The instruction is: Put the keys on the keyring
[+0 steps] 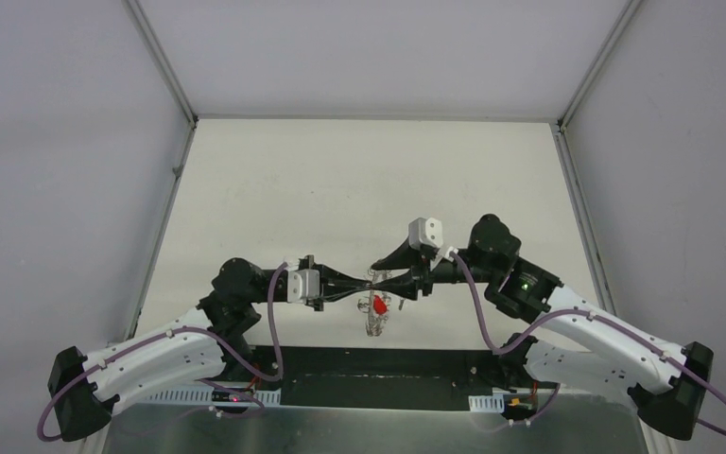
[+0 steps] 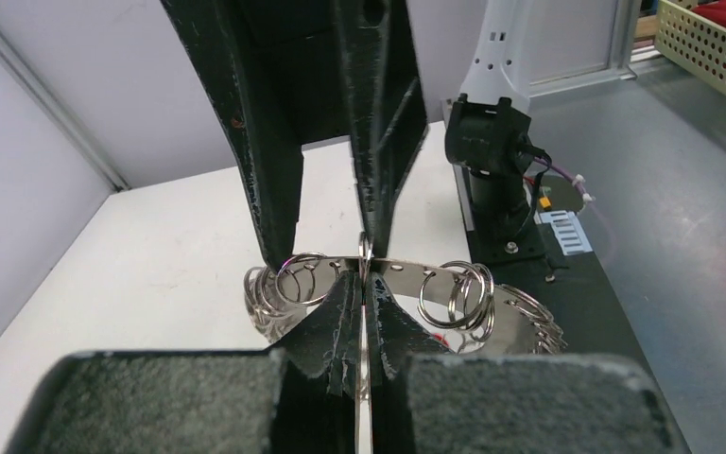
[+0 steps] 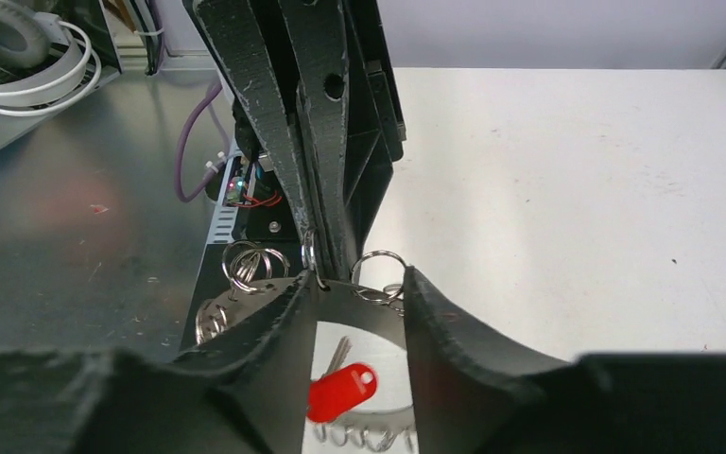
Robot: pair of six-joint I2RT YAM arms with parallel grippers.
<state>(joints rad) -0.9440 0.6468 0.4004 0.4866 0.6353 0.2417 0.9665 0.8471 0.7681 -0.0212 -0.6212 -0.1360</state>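
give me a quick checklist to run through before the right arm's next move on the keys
1. Left gripper hold on the keyring: ok, shut on one of the ring's small wire loops.
2. Right gripper ready to carry: not ok, its jaws stand apart with nothing pinched.
3. Keys located: ok, the red-headed key shows below the gap between the right fingers.
4. Keys already hooked on one of the wire loops: cannot tell, the join is hidden.
5. Clearance between the two grippers: cannot tell, their tips sit nose to nose in the top view.
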